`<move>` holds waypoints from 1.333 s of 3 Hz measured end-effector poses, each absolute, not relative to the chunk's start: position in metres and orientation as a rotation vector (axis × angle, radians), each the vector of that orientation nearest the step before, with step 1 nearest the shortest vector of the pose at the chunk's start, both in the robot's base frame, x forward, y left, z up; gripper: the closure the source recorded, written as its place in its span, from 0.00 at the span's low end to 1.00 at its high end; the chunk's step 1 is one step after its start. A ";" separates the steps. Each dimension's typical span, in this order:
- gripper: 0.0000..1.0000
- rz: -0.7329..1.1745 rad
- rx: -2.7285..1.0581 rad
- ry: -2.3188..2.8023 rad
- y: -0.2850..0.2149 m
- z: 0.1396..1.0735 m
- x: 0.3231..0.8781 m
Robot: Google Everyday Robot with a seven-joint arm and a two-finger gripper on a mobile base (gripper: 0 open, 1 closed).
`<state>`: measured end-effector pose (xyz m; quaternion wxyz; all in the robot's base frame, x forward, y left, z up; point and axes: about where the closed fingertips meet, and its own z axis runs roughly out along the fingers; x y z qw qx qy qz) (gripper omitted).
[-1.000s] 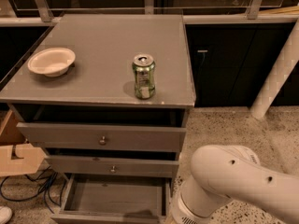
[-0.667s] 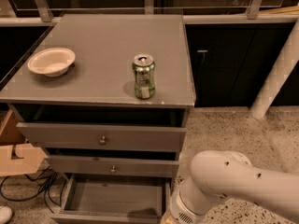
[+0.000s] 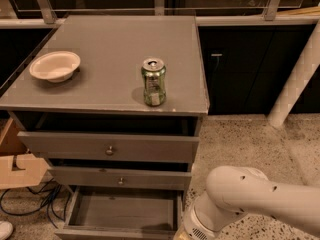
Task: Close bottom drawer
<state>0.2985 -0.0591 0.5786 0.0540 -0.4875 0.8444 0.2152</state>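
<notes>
Gripper: out of frame, past the bottom edge at about 6 o'clock, below the wrist (image 3: 199, 225); cannot tell whether its fingers are apart or together. Wrist sits just beside the right front corner of the bottom drawer (image 3: 125, 211); contact not visible. White arm (image 3: 260, 199) runs off from there toward 4 o'clock. Bottom drawer at 7 o'clock in the view, lowest of three in the grey cabinet, pulled well out, tray bare inside, front panel (image 3: 115, 233) only just showing at the frame edge; knob not seen. Middle drawer (image 3: 120, 179) and top drawer (image 3: 110, 146) above it, each standing a little proud of the carcass. On the tabletop (image 3: 110, 39): green can (image 3: 153, 82) upright near 12 o'clock of the drawer stack, pale bowl (image 3: 55, 65) well apart at 10 o'clock. Cardboard box (image 3: 17, 169) and cables (image 3: 45, 204) on the floor at 9 o'clock. Handling, as judged: stiff wooden tray, light while it carries nothing, likely to slide on its runners with a steady shove; not fragile. No grasp needed; press flat on the front panel near its middle, so it does not rack sideways. A push at the right corner alone could skew and jam it. Against a second ago: arm lower and a shade nearer the drawer's corner; drawer out by the same amount; can and bowl unmoved.
</notes>
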 end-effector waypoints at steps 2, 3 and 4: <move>1.00 0.698 -1.434 2.681 -0.067 0.509 0.283; 1.00 0.718 -1.407 2.752 -0.065 0.483 0.277; 1.00 0.718 -1.407 2.752 -0.065 0.483 0.277</move>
